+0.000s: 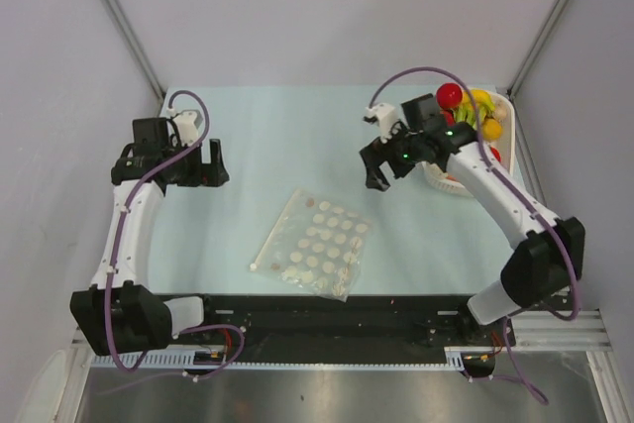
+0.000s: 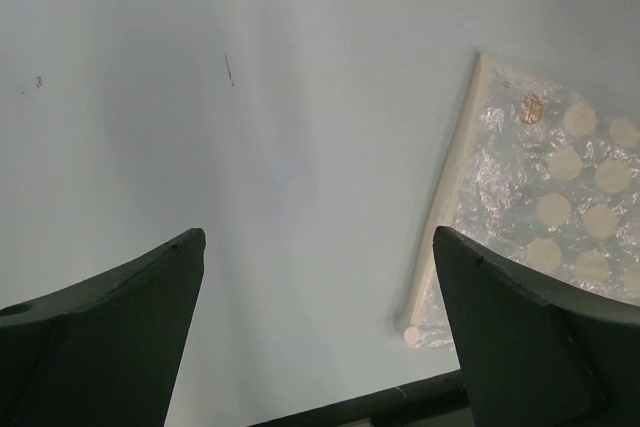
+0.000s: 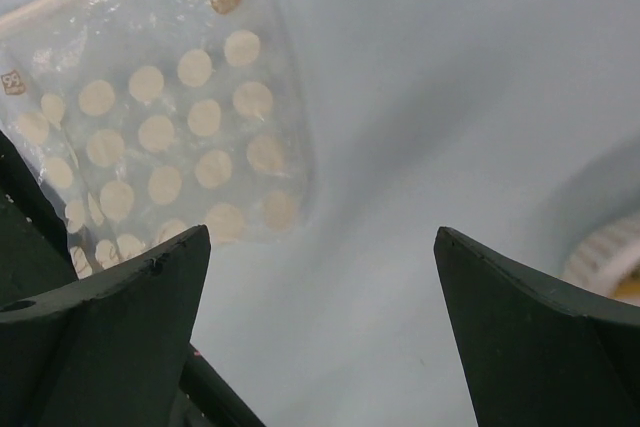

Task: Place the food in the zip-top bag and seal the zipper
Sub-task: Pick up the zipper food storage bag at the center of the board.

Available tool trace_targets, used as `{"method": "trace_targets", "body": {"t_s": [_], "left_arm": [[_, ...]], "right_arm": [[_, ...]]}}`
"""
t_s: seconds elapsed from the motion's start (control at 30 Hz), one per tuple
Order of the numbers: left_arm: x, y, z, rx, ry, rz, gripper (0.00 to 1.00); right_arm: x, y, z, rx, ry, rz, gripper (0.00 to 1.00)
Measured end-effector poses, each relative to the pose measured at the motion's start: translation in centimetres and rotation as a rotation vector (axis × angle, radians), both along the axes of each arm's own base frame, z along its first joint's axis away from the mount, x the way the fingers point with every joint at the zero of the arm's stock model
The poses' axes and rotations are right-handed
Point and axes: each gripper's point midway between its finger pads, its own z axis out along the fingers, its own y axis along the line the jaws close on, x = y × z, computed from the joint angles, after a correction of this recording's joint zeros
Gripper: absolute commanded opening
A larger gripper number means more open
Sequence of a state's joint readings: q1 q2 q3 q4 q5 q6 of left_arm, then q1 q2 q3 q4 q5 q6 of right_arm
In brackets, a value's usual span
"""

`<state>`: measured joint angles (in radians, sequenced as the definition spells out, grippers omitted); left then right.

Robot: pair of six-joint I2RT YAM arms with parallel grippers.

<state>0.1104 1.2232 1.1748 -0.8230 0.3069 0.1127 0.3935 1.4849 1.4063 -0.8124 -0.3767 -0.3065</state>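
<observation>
While the zip-top bag (image 1: pixel 313 245) lies flat, left fingers (image 2: pixel 100 347) and right fingers (image 3: pixel 540 337) gape — holding nothing.

Clear white-dotted zip-top bag (image 1: pixel 313 245); red, orange, green food (image 1: pixel 449 96); white basket (image 1: pixel 443 183)

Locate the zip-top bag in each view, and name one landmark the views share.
Top external: zip-top bag, flat, just below the picture's centre.
Left wrist: zip-top bag at the right edge, partly cut off.
Right wrist: zip-top bag in the upper left.
Shared landmark: the zipper, a whitish strip along one bag edge, in all three.
</observation>
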Motion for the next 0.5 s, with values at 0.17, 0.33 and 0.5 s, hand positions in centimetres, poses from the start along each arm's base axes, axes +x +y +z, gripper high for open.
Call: {"method": "trace_targets", "body": {"t_s": [0.17,0.33,0.5], "left_arm": [[-0.2,-0.2,0.7,-0.033,-0.03,0.05,0.99],[-0.9,-0.7,1.7,-0.072,-0.083,0.072,1.0],[-1.0,-0.9,3.0,-0.085,-0.14,0.083,1.0]], "right_arm": [[0.1,6.6,-2.9,-0.043,0.05,0.11,1.0],[0.6,11.7,-6.5,-0.061,0.142,0.166,1.0],[1.2,13.5,-11.6,-0.12,0.255,0.18,1.0]]}}
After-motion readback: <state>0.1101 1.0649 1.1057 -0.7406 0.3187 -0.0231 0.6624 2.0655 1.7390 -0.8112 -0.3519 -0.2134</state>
